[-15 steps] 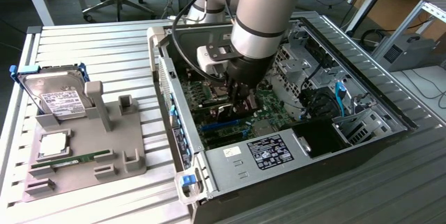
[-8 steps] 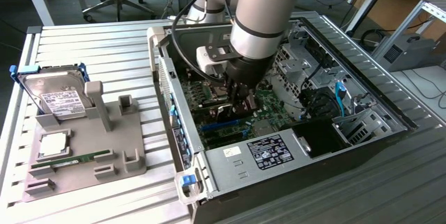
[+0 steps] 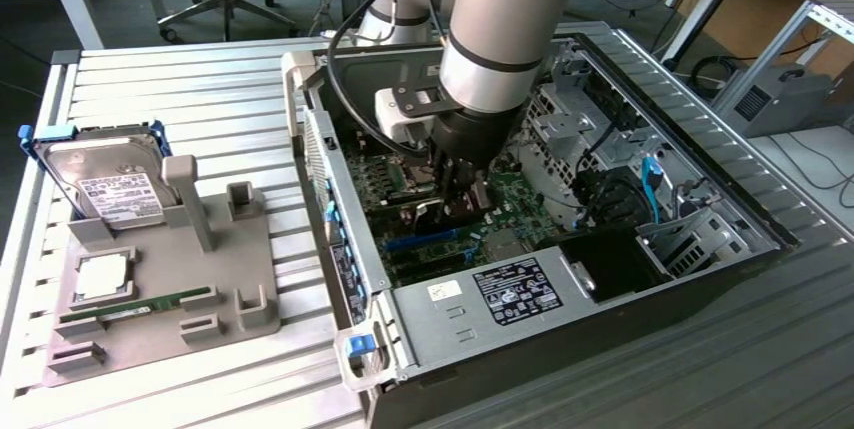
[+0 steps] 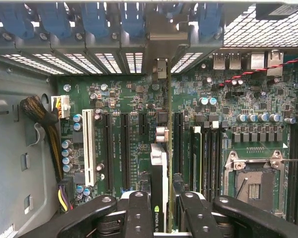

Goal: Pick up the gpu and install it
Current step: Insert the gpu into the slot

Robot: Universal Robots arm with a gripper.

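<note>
The claw (image 4: 161,201) is clenched on the gpu (image 4: 158,156), which stands edge-on between its fingers over the motherboard (image 4: 129,99) inside the computer case (image 3: 441,324). Black slots (image 4: 125,148) flank the card closely on both sides. A white slot (image 4: 88,144) and cable bundle (image 4: 42,116) lie farther out one way, the CPU socket (image 4: 253,183) the other, and blue latches (image 4: 94,20) ahead.

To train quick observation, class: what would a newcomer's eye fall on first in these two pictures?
The big grey robot arm reaches into the open black-and-silver computer case in mid-scene. Its black pincer grips a thin gpu card edge-on over the green motherboard. At the exterior view's left, a silver hard drive with white label stands in a grey holder.
</note>
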